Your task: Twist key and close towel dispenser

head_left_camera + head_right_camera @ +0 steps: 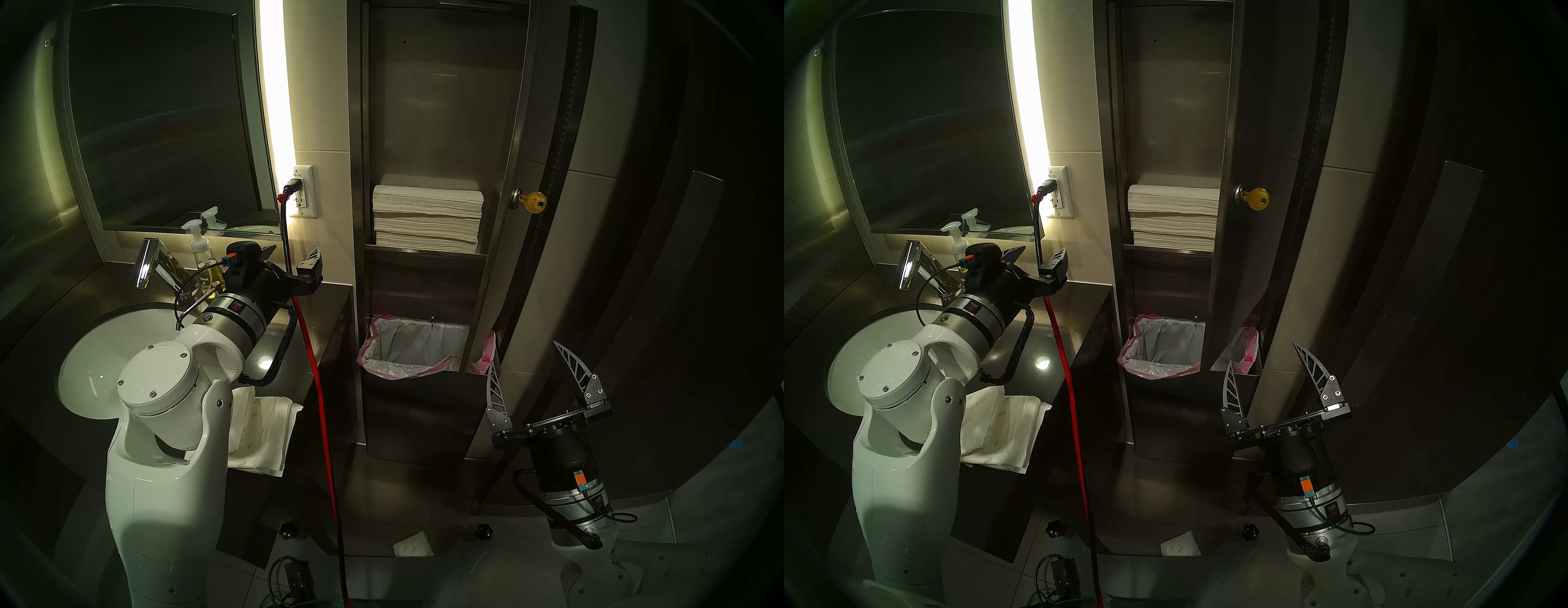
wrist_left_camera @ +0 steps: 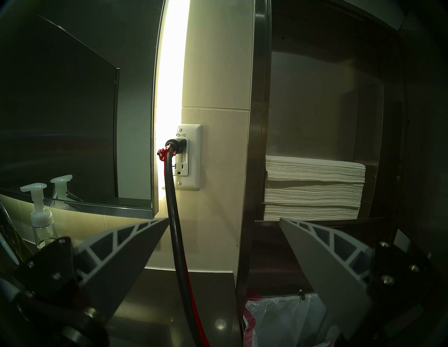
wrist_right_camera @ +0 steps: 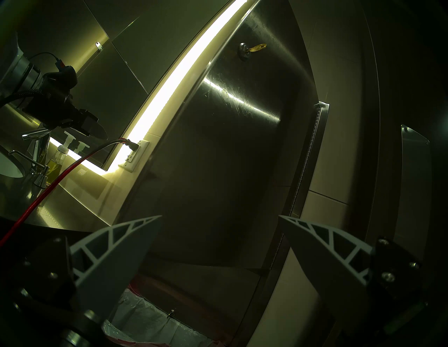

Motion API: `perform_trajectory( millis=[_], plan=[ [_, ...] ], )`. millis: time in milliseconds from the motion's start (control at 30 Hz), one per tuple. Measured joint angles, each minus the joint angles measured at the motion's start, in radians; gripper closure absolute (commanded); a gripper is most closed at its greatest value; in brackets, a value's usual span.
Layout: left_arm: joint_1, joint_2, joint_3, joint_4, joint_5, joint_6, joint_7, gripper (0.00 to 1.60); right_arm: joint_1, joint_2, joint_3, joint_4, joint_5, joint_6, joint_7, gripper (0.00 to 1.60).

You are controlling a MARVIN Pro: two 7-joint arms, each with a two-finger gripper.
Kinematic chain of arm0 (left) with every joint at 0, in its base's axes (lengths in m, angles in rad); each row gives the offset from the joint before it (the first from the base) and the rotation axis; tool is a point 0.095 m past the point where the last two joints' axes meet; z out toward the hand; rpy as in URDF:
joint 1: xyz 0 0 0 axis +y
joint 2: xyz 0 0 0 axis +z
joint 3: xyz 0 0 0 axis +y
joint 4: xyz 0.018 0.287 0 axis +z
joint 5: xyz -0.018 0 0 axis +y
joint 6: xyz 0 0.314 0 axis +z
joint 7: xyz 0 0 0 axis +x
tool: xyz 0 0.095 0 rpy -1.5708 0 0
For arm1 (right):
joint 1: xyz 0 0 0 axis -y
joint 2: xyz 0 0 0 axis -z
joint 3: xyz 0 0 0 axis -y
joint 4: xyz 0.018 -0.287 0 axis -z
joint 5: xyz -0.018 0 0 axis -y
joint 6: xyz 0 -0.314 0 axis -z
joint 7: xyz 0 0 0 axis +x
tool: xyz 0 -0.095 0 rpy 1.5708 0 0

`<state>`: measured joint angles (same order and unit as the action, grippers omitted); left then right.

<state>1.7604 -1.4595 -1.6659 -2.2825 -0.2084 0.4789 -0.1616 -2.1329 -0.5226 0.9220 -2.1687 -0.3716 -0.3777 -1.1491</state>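
I see the tall brushed-steel towel dispenser [image 1: 441, 127] door ajar, small brass key [image 1: 533, 201] in its lock. My right gripper [image 1: 526, 373] spread, empty, below it; left gripper [image 2: 223, 220] spread over the counter.

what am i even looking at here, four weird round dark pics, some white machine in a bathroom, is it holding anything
It is a two-armed robot in a washroom. The two wide pictures come from cameras on its head; the other two from a camera on each wrist, looking out between that gripper's fingers. The left gripper hangs open above the dark counter, near a soap bottle. The right gripper is open and low, in front of the towel dispenser, whose door stands open. Inside are white towels and a lined bin. A brass key sits in the door's lock. Nothing is held.
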Motion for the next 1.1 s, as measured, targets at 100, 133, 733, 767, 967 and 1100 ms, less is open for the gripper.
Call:
perform_trajectory(
  millis=[100,133,733,767,967,1100],
  plan=[
    [0.0,0.0,0.0,0.0,0.0,0.0,0.0,0.0,0.0,0.0,0.001,0.0,-0.001,0.001,-0.001,0.0],
    [0.0,0.0,0.0,0.0,0.0,0.0,0.0,0.0,0.0,0.001,0.001,0.0,-0.001,0.001,-0.002,0.0],
    [0.001,0.0,0.0,0.001,0.0,0.0,-0.001,0.0,0.116,0.002,0.059,0.027,0.066,-0.102,0.104,1.6],
    [0.001,0.0,0.0,0.001,0.0,0.0,-0.001,0.0,0.123,-0.001,0.06,0.028,0.084,-0.112,0.113,1.6],
    [0.001,0.0,0.0,0.001,0.0,0.0,-0.001,0.0,0.16,-0.008,0.071,0.014,0.174,-0.158,0.157,1.6],
    [0.001,0.0,0.0,0.001,0.0,0.0,-0.001,0.0,0.187,-0.002,0.073,0.009,0.225,-0.175,0.208,1.6]
  ],
)
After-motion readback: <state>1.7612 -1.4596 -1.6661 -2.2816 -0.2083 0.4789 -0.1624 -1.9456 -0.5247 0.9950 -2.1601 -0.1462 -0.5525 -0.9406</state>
